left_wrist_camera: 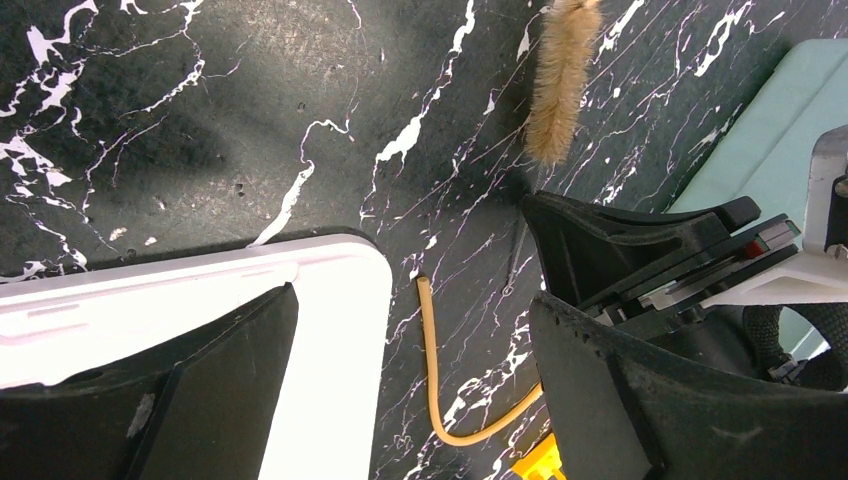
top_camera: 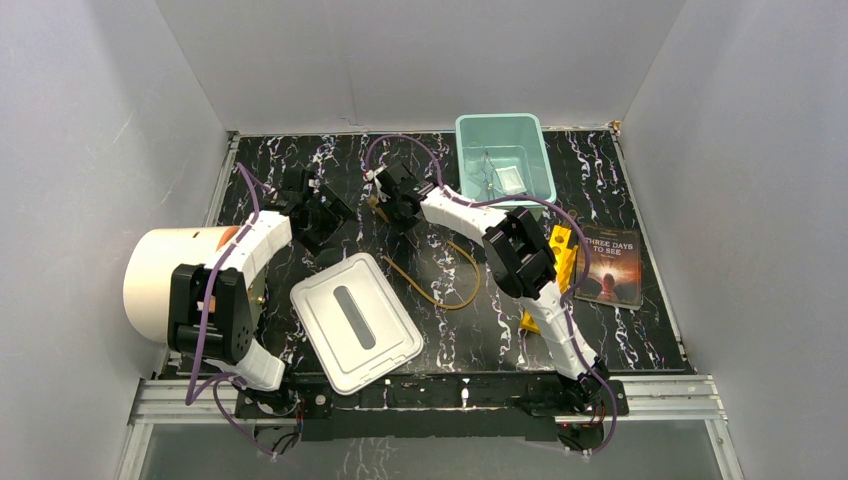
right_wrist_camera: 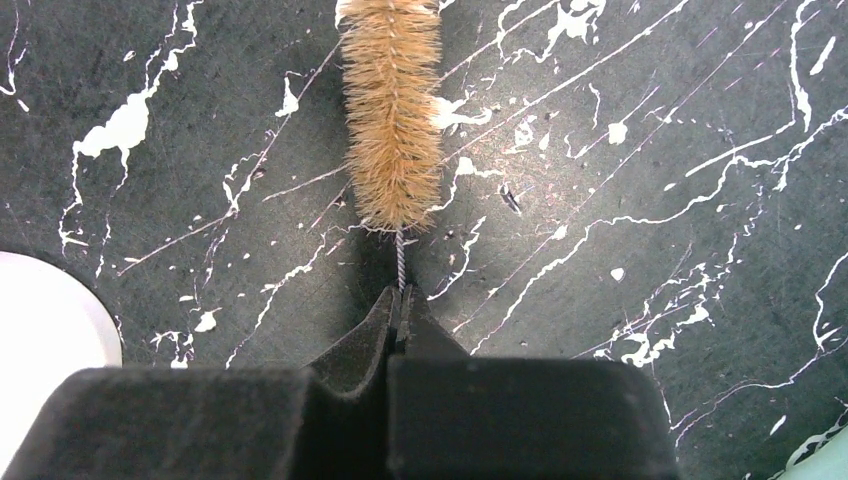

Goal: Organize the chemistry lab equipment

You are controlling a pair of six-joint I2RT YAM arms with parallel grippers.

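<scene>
Right fingers (right_wrist_camera: 355, 355) pinching brush (right_wrist_camera: 392, 110), lid (top_camera: 355, 322) near

Overhead rear view; two close wrist views, probably same brush (right_wrist_camera: 392, 110).

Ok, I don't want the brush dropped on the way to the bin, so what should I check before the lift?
1. Right gripper shut on brush wire: ok.
2. Grip firm, wire held only at the fingertips: cannot tell.
3. Teal bin uncovered, lid lying apart: ok.
4. Left gripper open, empty: ok.
5. Amber tubing apart from brush: ok.
</scene>
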